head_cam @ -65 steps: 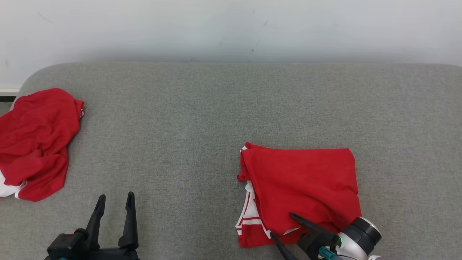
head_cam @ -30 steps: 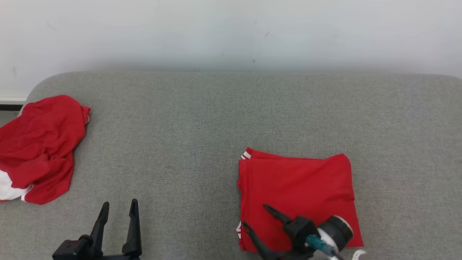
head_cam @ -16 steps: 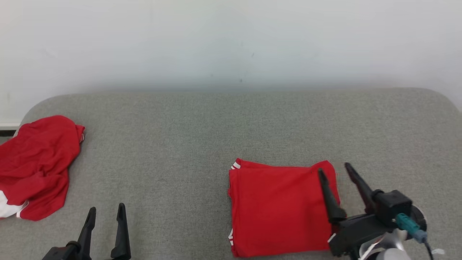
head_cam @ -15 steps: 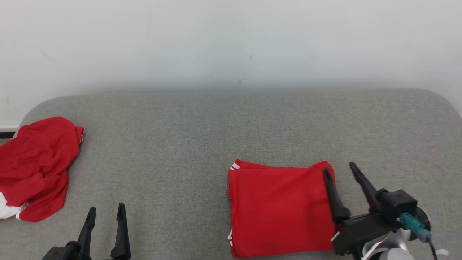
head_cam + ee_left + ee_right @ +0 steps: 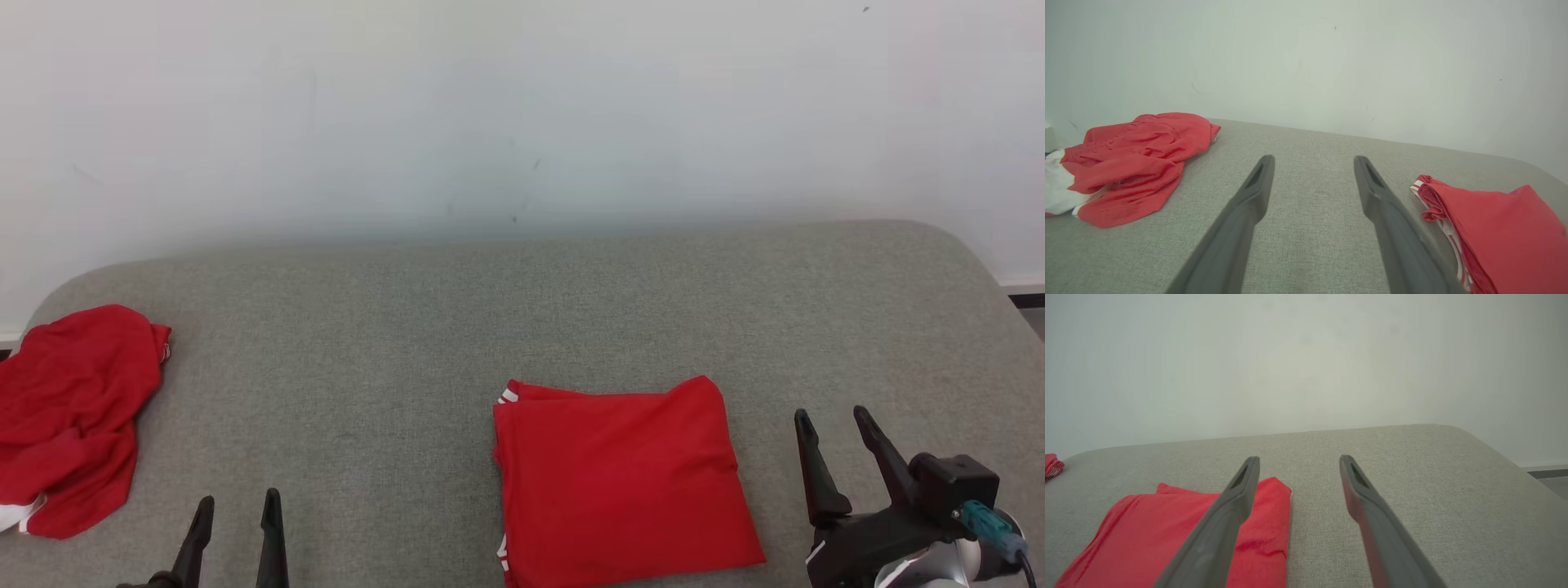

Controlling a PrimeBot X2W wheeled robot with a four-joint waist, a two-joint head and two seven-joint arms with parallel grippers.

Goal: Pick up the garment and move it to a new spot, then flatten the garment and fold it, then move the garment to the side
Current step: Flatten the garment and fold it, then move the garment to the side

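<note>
The garment [image 5: 620,482] is a red piece with white trim, folded into a flat rectangle on the grey cushion, right of centre; it also appears at the lower right of the left wrist view [image 5: 1498,228] and lower left of the right wrist view [image 5: 1155,535]. My right gripper [image 5: 833,420] stands open just right of the fold, apart from it, nothing between its fingers [image 5: 1298,459]. My left gripper [image 5: 237,502] is open at the lower left, empty [image 5: 1312,159], well left of the garment.
A second red garment with white patches [image 5: 69,416] lies crumpled at the cushion's left end [image 5: 1126,163]. The grey cushion [image 5: 408,327] ends at a rounded right edge, with a white wall [image 5: 522,106] behind. Bare grey fabric lies between the two red pieces.
My right gripper has let go of the folded garment and drawn off to its right side. The head camera has tilted up and turned, shifting the whole picture down. The left gripper holds its place.
</note>
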